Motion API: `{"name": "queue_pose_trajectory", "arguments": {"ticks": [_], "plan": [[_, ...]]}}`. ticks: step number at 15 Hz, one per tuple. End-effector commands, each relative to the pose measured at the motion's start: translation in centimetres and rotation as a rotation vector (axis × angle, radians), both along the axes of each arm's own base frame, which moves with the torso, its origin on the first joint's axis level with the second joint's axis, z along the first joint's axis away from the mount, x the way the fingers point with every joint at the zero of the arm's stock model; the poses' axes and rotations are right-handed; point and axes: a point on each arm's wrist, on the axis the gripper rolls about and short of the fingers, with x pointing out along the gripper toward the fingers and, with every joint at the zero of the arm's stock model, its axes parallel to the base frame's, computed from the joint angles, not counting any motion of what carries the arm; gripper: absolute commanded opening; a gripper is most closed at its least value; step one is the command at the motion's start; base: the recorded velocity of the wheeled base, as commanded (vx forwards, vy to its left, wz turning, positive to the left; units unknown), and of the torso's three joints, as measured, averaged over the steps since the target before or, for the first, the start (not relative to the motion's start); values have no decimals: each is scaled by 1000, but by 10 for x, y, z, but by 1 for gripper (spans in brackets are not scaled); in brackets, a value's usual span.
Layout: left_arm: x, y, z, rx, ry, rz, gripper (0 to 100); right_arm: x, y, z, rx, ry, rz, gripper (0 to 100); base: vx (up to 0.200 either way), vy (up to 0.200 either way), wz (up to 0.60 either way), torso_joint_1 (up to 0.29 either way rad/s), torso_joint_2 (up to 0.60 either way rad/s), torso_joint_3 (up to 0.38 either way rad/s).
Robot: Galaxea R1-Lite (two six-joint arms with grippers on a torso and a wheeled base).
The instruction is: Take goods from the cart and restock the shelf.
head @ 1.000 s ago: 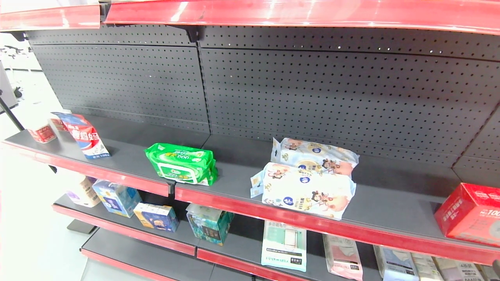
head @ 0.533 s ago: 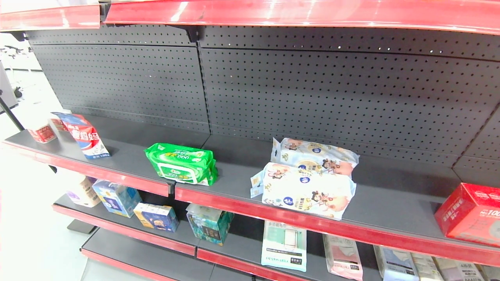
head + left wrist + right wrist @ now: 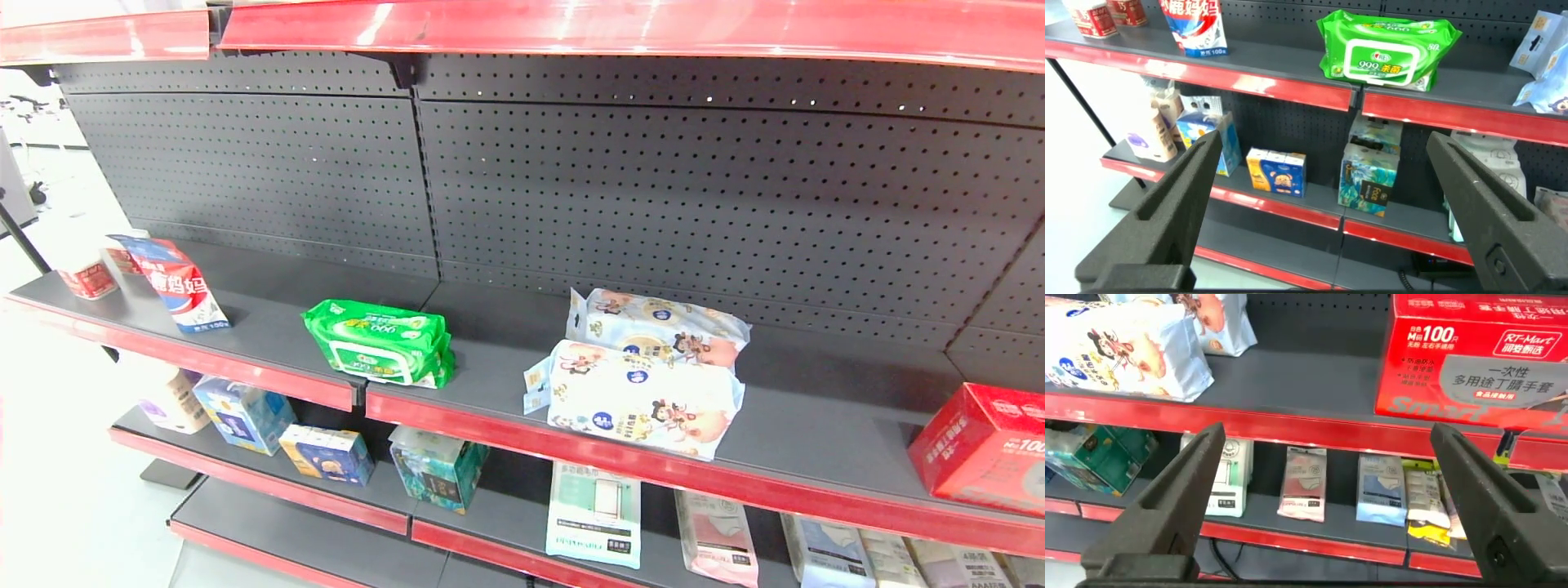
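The black shelf [image 3: 816,408] with a red front edge carries a green wipes pack [image 3: 380,343], two white cartoon-printed packs [image 3: 645,400] one behind the other, a red box [image 3: 980,449] at the right, and a blue-red-white bag [image 3: 180,282] at the left. My left gripper [image 3: 1324,143] is open and holds nothing. It hangs in front of the shelf below the green wipes pack [image 3: 1388,45]. My right gripper [image 3: 1328,429] is also open with nothing in it. It faces the shelf edge between a cartoon pack [image 3: 1127,347] and the red box [image 3: 1478,363].
Small red packs [image 3: 86,278] sit at the shelf's far left. The lower shelf holds several boxes [image 3: 1276,171] and flat packets [image 3: 1305,482]. Bare board lies between the cartoon packs and the red box [image 3: 816,384], and behind the green pack.
A dark tip at the bottom right corner of the head view one second ago is out of sight now. The goods on the shelf have not moved.
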Motion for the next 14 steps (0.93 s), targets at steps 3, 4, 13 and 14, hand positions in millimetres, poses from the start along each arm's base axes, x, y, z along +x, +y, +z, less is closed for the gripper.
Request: {"name": "queue_pose_trajectory", "arguments": {"ticks": [3, 4, 13, 14], "plan": [[0, 0, 0, 0, 1, 1, 100, 1, 0, 0, 0, 6, 2, 100, 0, 0, -200, 2, -1, 1], [0, 0, 0, 0, 1, -1, 100, 1, 0, 0, 0, 6, 2, 100, 0, 0, -600, 7, -2, 2], [0, 0, 0, 0, 1, -1, 100, 1, 0, 0, 0, 6, 2, 100, 0, 0, -467, 4, 0, 2], [0, 0, 0, 2, 5, -2, 100, 1, 0, 0, 0, 6, 2, 100, 0, 0, 0, 0, 0, 0]]}}
